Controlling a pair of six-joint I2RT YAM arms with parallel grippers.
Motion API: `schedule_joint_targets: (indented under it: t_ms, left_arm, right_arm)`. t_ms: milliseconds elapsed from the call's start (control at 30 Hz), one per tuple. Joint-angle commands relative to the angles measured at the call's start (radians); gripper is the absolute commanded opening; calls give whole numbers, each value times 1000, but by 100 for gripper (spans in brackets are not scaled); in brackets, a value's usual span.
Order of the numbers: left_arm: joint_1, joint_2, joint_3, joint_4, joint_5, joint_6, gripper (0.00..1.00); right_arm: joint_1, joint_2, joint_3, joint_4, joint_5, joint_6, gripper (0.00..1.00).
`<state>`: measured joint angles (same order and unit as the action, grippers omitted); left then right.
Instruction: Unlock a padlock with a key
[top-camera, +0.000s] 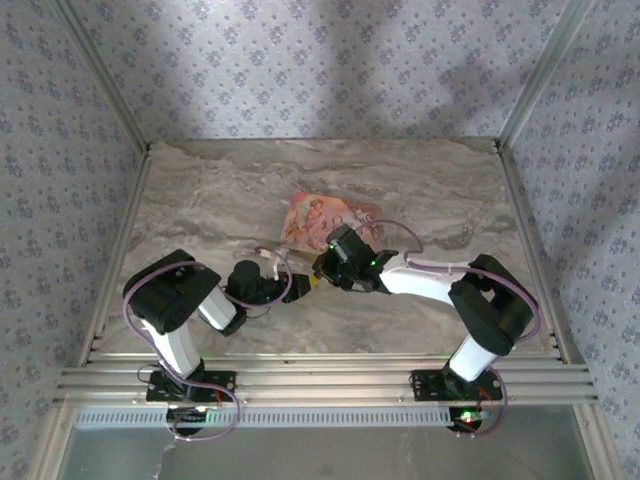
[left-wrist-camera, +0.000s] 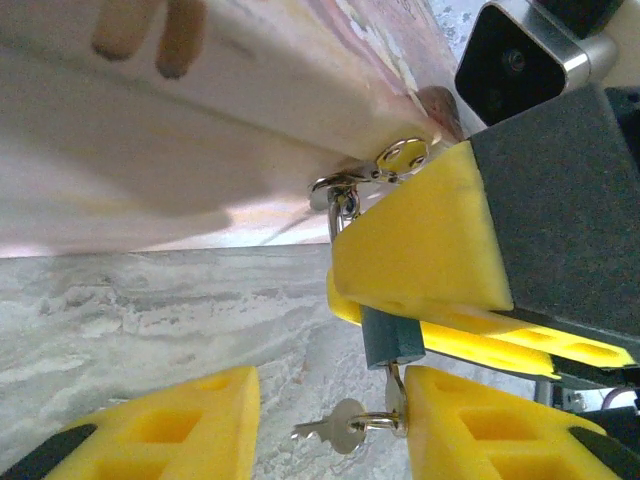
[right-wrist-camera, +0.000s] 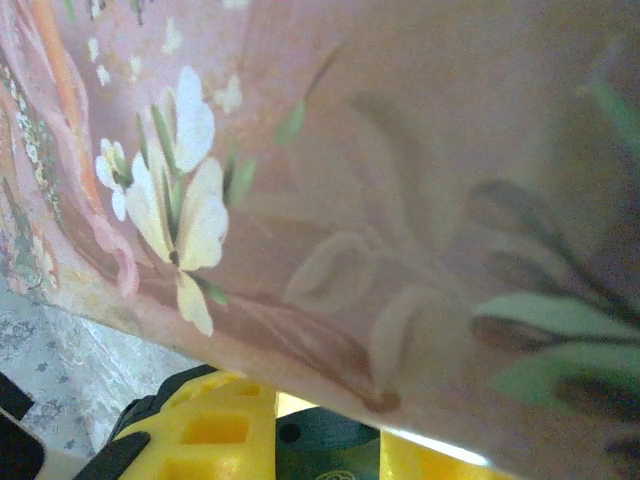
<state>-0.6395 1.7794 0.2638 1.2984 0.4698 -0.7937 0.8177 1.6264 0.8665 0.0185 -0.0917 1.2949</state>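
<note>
Down at the near edge of the table (top-camera: 200, 200) the two arms are bolted side by side, and both reach inward so that their tips meet over the marbled top. Closest in the left wrist's view, the left gripper (left-wrist-camera: 332, 395) stands open. Its two yellow fingers (left-wrist-camera: 170, 430) are well apart with nothing clamped between them. Just beside its right-hand finger a small silvery key (left-wrist-camera: 396, 392) hangs from the lower end of the padlock (left-wrist-camera: 392, 342). A second key (left-wrist-camera: 342, 428) dangles off the same ring into the gap. The padlock is a tiny dark-blue block, and its long axis runs up and down in that view. The key end points down toward the left gripper, and the end with the silvery shackle (left-wrist-camera: 338, 198) points up and away. The right gripper (left-wrist-camera: 360, 308) is closed on the padlock's body, which is pinched between its own yellow fingers. Beyond that, the shackle sits right against the edge of a pink flowered box (top-camera: 318, 218), next to a shiny hasp (left-wrist-camera: 402, 155) on it. From above, the meeting gripper tips are just nearer than the box, around the middle of the table.
</note>
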Motion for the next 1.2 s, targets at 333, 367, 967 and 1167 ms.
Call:
schedule_joint_targets:
  t_ms: [333, 367, 967, 1167]
  left_arm:
    - [-16, 10, -9, 65, 5, -61, 33]
    - [-20, 11, -8, 64, 0, -60, 34]
    - [-281, -243, 37, -367, -377, 475, 0]
    - [-426, -296, 104, -536, -686, 817, 0]
  right_arm:
    - [-6, -28, -8, 18, 30, 24, 0]
    - [-8, -25, -4, 18, 28, 22, 0]
    - [-34, -37, 34, -31, -44, 36, 0]
    - [-54, -70, 88, -208, -70, -51, 0]
